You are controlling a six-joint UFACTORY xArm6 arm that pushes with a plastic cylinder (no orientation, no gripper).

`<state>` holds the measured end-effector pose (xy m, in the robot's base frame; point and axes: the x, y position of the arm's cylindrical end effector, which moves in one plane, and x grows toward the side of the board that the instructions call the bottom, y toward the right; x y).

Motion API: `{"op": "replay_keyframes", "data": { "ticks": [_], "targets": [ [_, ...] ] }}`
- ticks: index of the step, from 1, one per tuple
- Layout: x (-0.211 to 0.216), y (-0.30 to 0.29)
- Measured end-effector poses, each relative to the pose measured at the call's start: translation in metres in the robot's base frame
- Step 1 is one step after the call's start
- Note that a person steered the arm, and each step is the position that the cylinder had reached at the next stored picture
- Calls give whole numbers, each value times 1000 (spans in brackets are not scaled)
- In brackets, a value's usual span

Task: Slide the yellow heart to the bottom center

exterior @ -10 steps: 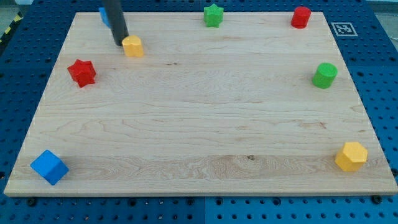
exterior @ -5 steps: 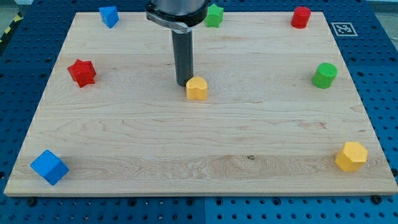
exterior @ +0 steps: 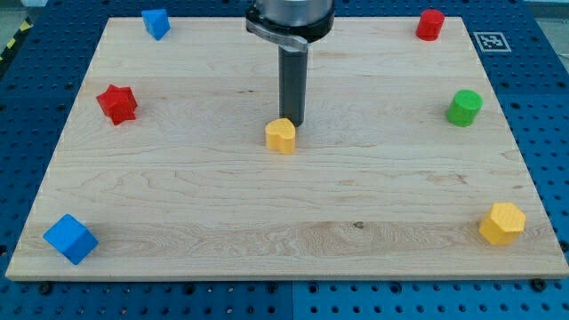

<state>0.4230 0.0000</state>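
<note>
The yellow heart lies on the wooden board, a little above the board's middle. My tip stands just above and slightly right of the heart, touching or almost touching its upper right edge. The rod rises straight up from there to the arm's end at the view's top.
A red star sits at the left. A blue block is at the top left, a blue cube at the bottom left. A red block, a green cylinder and a yellow hexagon line the right side.
The yellow heart has been pushed from the top left down and right to near the middle. My tip has since shifted from the heart's upper left to its upper right, now hiding the green star.
</note>
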Motion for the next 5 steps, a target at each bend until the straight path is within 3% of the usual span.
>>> {"op": "replay_keyframes", "data": {
  "ticks": [2, 5],
  "targets": [
    [28, -42],
    [102, -14]
  ]
}}
